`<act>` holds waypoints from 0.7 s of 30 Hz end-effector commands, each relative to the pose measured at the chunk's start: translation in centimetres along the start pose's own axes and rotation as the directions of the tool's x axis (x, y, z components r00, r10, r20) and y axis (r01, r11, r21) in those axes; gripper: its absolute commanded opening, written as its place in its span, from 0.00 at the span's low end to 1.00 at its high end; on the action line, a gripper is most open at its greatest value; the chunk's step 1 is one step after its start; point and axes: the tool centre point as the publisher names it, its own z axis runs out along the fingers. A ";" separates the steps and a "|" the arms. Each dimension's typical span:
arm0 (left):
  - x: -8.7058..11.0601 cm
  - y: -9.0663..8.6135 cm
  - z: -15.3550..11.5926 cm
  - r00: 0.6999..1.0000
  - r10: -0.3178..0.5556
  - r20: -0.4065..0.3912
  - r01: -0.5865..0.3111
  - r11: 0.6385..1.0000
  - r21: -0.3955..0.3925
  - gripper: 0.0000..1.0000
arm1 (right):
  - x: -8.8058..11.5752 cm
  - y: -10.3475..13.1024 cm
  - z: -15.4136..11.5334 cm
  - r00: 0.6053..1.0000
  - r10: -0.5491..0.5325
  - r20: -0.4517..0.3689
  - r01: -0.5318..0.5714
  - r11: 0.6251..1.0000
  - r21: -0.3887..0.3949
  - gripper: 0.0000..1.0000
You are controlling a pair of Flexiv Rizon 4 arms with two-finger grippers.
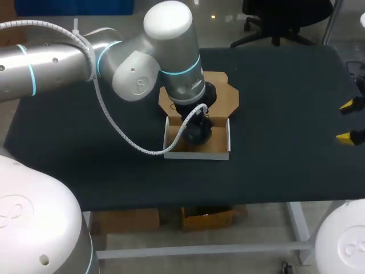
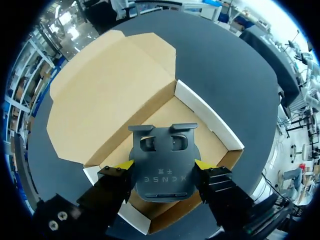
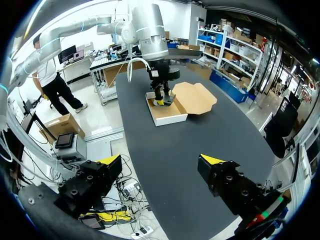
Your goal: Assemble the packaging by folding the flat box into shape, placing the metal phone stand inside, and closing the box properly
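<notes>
Left wrist view: left gripper (image 2: 164, 165) clamps phone stand (image 2: 162, 152), hooked end toward lid (image 2: 107, 95)

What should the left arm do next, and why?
Probably lower a touch, then open the fingers. The left gripper clamps the phone stand from both sides, and the stand sits inside the box walls. The lid lies flat open, so closing comes after.

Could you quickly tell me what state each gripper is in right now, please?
Left gripper: shut on the metal phone stand.
Right gripper: open, holding nothing.
</notes>
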 end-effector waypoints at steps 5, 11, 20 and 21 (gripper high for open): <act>0.1 -0.6 1.4 1.000 0.002 0.012 -0.002 1.000 -0.012 0.00 | 0.1 -0.1 -0.1 1.000 -0.001 0.000 0.001 1.000 -0.003 1.00; -0.2 -0.7 2.0 1.000 0.004 0.009 -0.004 1.000 -0.016 0.00 | 0.1 -0.1 -0.1 1.000 -0.001 0.000 0.001 1.000 -0.003 1.00; -0.3 -0.4 2.6 1.000 0.010 0.002 -0.010 1.000 -0.025 0.00 | 0.1 -0.1 -0.1 1.000 -0.001 0.000 0.001 1.000 -0.003 1.00; -0.3 -0.3 2.7 1.000 0.011 0.006 -0.011 1.000 -0.030 0.00 | 0.1 -0.1 -0.1 1.000 -0.001 0.000 0.001 1.000 -0.003 1.00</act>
